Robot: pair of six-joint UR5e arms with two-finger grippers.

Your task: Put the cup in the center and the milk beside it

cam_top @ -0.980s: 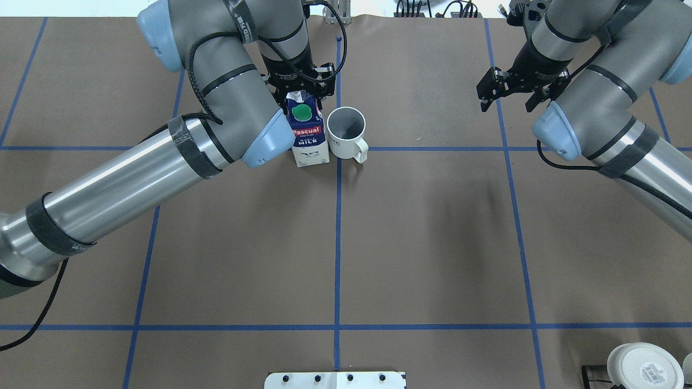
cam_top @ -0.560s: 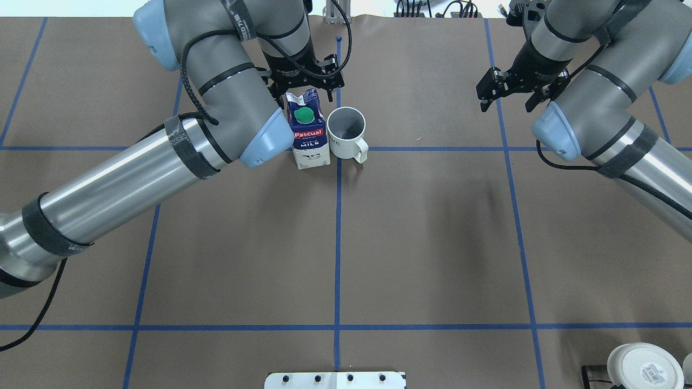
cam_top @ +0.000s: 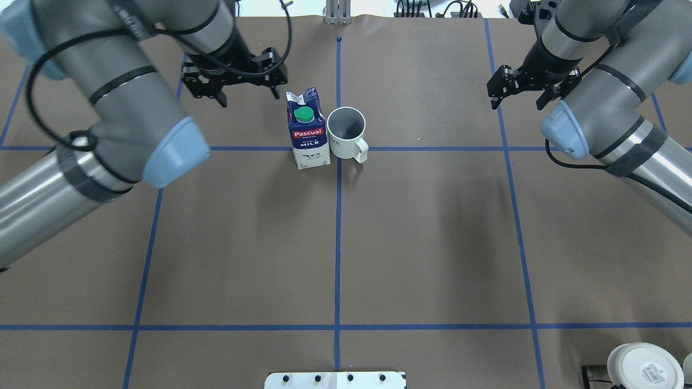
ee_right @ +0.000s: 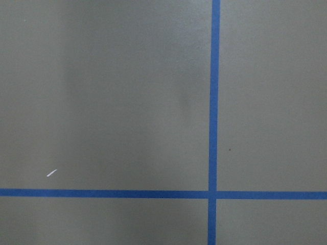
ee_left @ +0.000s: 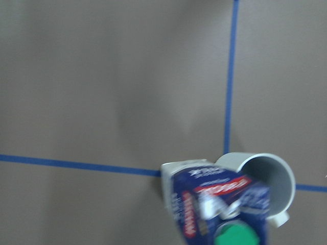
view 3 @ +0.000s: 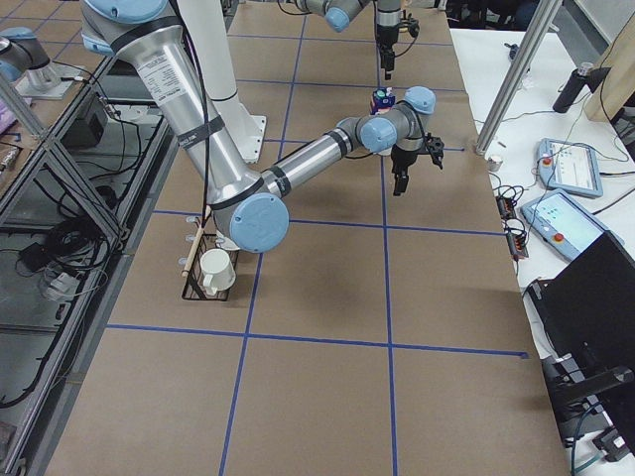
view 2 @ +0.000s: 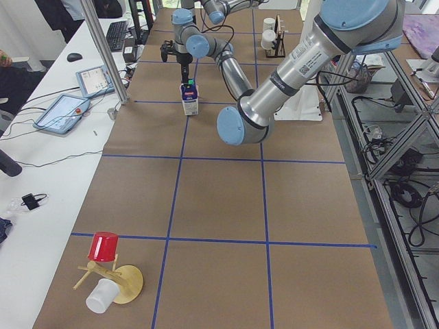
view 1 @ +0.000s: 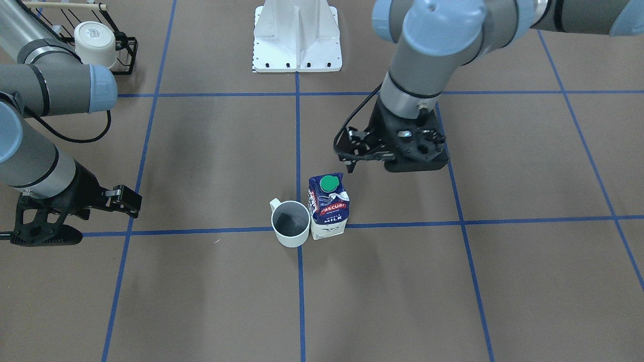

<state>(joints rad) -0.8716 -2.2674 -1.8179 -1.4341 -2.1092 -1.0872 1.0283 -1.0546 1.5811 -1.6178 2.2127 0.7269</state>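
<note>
The milk (cam_top: 308,129), a navy and white carton with a green cap, stands upright just left of the centre tape crossing. It also shows in the front view (view 1: 328,206) and the left wrist view (ee_left: 219,204). The cup (cam_top: 346,128), a white mug with a grey inside, stands right beside it, touching or nearly so, handle to the right and toward the robot (view 1: 290,223). My left gripper (cam_top: 247,93) is open and empty, above the table, left of and beyond the carton (view 1: 387,163). My right gripper (cam_top: 518,98) is open and empty, far to the right (view 1: 85,221).
A white cup with a label on its base (cam_top: 643,367) sits in a black rack at the near right corner. The white base plate (cam_top: 335,380) lies at the near edge. A red cup and a white cup on a wooden stand (view 2: 103,274) are at the table's left end.
My left gripper was over the carton's top; it has come off it, spread open and moved left and up. The carton stays standing by the cup. My right gripper shifted slightly.
</note>
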